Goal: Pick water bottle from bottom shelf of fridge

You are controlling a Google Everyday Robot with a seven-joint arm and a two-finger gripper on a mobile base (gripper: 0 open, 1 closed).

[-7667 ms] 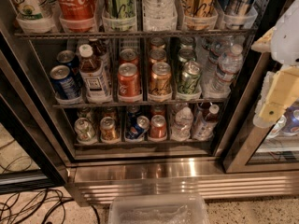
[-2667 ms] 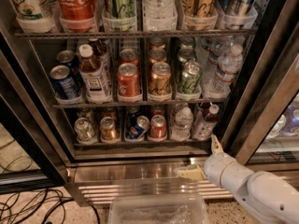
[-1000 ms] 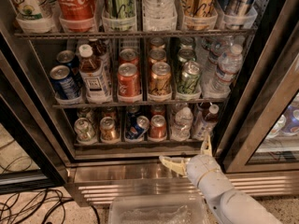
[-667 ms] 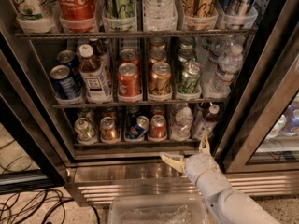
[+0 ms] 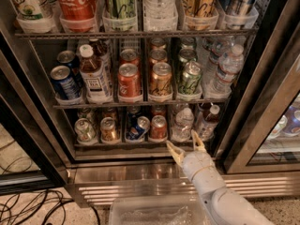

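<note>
The fridge (image 5: 37, 121) stands open with three wire racks of cans and bottles. On the bottom shelf (image 5: 117, 146), the water bottle (image 5: 181, 124) stands right of centre: clear, ribbed, white cap. A white-capped bottle of dark drink (image 5: 207, 120) stands just to its right. My gripper (image 5: 186, 146) is open and empty. It sits at the shelf's front edge, just below and in front of the water bottle, fingers pointing up and apart from the bottle. The white arm runs down to the lower right.
Several cans (image 5: 108, 129) fill the bottom shelf's left lanes. The middle rack (image 5: 140, 101) is close above the bottles. The black door frame (image 5: 253, 111) stands just right of the gripper. A clear plastic bin (image 5: 154, 212) and cables (image 5: 28, 205) lie on the floor.
The arm came down from the upper right to the lower front of the fridge. Over the last second the gripper rose slightly, up to the bottom shelf's edge under the water bottle.
</note>
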